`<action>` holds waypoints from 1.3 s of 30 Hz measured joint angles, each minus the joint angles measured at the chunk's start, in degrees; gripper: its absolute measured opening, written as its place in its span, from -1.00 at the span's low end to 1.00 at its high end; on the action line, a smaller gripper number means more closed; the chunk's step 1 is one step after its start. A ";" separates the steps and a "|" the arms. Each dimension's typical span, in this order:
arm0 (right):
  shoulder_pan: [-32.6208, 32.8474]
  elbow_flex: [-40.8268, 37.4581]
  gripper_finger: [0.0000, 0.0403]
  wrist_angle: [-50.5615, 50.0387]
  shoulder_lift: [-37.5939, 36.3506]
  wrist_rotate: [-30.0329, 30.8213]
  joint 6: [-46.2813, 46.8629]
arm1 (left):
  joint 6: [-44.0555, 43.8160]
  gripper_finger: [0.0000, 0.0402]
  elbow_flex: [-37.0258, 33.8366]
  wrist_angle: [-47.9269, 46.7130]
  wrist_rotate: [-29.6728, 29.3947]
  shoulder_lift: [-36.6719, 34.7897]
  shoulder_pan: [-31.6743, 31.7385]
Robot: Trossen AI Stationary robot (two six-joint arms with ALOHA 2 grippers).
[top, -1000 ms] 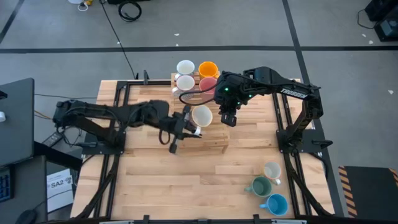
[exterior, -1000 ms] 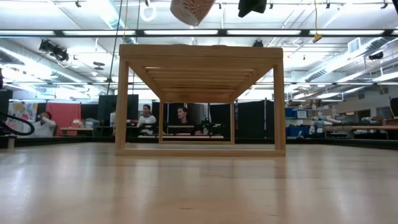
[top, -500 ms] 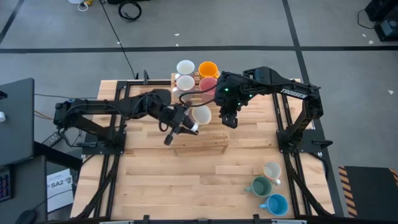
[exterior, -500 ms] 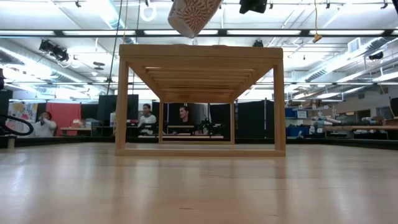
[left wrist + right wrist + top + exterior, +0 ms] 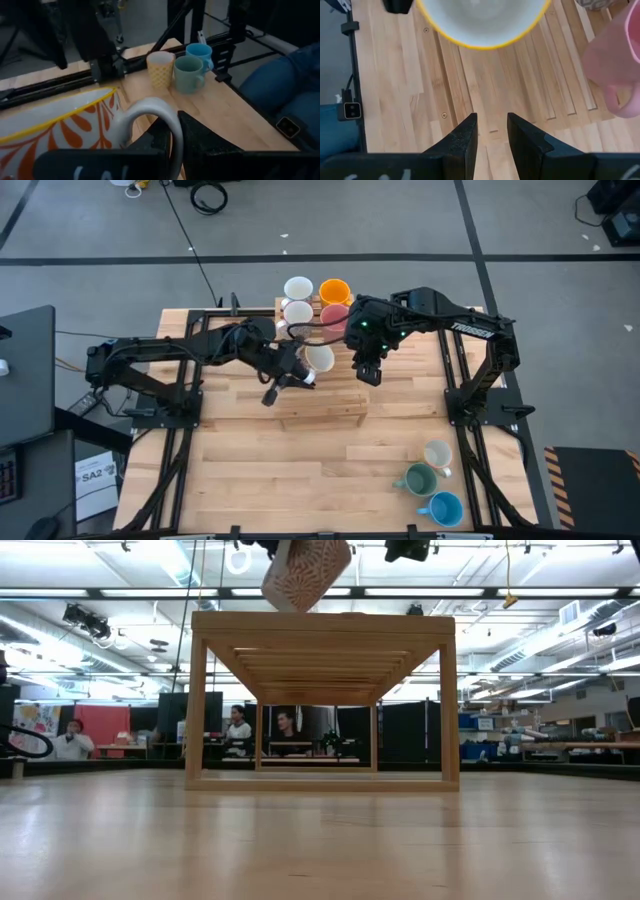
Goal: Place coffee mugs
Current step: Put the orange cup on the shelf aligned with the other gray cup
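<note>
A white mug with an orange leaf pattern and yellow rim (image 5: 319,358) (image 5: 305,575) hangs tilted just above the wooden rack (image 5: 320,625), with my left gripper (image 5: 298,372) (image 5: 175,142) shut on it. At the rack's far end stand two white mugs (image 5: 298,288) (image 5: 297,312), an orange one (image 5: 334,291) and a pink one (image 5: 335,317). My right gripper (image 5: 368,370) (image 5: 492,135) hovers open over the rack just right of the held mug, with nothing between its fingers. My left gripper pinches the mug's white handle (image 5: 167,125) between its two fingers, one finger (image 5: 210,145) on each side of the loop. The fingers come from the table's left, slanting a little down. The mug is lifted clear of the rack top and tilted.
A cream patterned mug (image 5: 437,455), a green one (image 5: 417,478) and a blue one (image 5: 445,508) stand together at the table's near right corner. People sit in the room beyond the table (image 5: 290,730). Black frame rails (image 5: 460,380) run along both sides.
My left gripper has swung toward the table's far edge with the patterned mug, nearer the mugs at the rack's far end. The mug has tipped further and stays clear of the rack. My right gripper has kept still.
</note>
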 joint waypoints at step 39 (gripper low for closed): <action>0.00 -0.02 -0.44 4.90 0.00 0.07 1.33 | -6.30 -0.84 -32.76 52.84 8.75 -4.76 3.76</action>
